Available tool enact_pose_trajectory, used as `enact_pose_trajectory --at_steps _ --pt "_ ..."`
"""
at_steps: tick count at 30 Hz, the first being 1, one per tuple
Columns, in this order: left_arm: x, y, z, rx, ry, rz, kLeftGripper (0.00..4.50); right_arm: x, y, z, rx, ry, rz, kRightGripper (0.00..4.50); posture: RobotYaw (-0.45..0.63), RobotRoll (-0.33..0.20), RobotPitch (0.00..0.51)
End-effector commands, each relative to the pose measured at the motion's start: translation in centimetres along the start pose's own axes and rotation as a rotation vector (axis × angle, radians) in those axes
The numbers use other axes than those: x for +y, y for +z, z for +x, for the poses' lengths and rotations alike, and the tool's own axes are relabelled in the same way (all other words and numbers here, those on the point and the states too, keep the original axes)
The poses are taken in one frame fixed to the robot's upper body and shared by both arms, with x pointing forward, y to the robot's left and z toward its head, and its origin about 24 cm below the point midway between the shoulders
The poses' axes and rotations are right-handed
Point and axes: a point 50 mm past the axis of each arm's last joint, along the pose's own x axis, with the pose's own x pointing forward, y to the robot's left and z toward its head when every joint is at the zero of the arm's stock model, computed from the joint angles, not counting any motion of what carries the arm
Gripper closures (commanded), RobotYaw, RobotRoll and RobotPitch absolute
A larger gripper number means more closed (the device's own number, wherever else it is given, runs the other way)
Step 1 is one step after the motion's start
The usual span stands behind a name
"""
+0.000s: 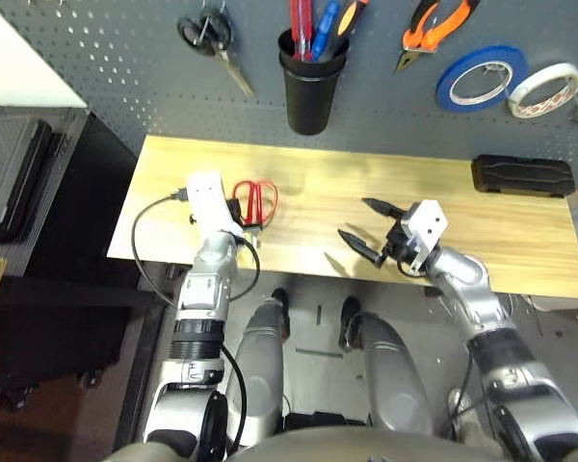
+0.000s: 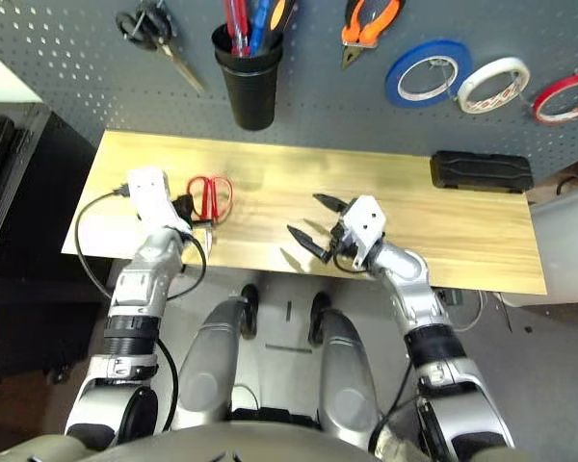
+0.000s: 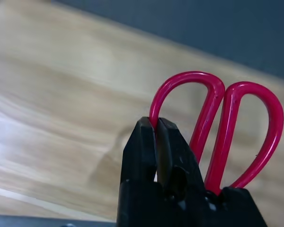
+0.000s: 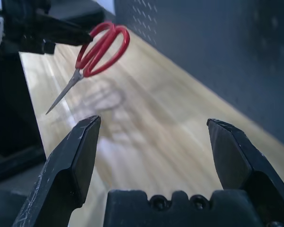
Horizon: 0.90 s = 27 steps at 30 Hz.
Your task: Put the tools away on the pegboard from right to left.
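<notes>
my left pincer [image 3: 157, 142] pinches the red-handled scissors [image 1: 254, 202] at frame left; my right pincer [image 1: 374, 234] is spread. i should lift slowly to the pegboard [image 1: 106, 58], gripping tight.

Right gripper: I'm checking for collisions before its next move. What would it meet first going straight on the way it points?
Probably the red-handled scissors, held off the table by the left gripper, shut on one handle loop. The right gripper is open; depth is uncertain.
</notes>
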Motion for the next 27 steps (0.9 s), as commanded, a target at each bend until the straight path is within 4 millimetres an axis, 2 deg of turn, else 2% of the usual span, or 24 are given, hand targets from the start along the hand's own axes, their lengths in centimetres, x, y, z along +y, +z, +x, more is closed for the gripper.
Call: enact_pose_trajectory --at_steps 1,8,16,21,27 --pt "0.3 1.7 -1.3 -0.106 -0.014 -0.044 4.49 -0.8 0.1 -1.0 -0.033 -0.011 0.006 0.00 0.35 0.000 0.278" --pt "0.9 5.7 -2.5 -0.253 -0.041 -0.084 4.49 -2.7 2.9 -1.6 -0.148 0.023 0.014 0.00 0.35 0.000 0.247" --pt "1.1 10.0 -2.3 -0.367 -0.098 -0.130 4.49 -4.4 7.3 -2.8 -0.237 0.111 0.007 0.00 0.31 0.000 0.233" --pt "1.3 11.9 -1.6 -0.407 -0.119 -0.134 4.49 -5.9 9.9 -3.6 -0.279 0.139 0.014 0.00 0.27 0.000 0.225" --pt "1.1 13.2 -0.8 -0.433 -0.147 -0.133 4.49 -6.8 12.6 -3.5 -0.332 0.127 0.001 0.00 0.23 0.000 0.216"
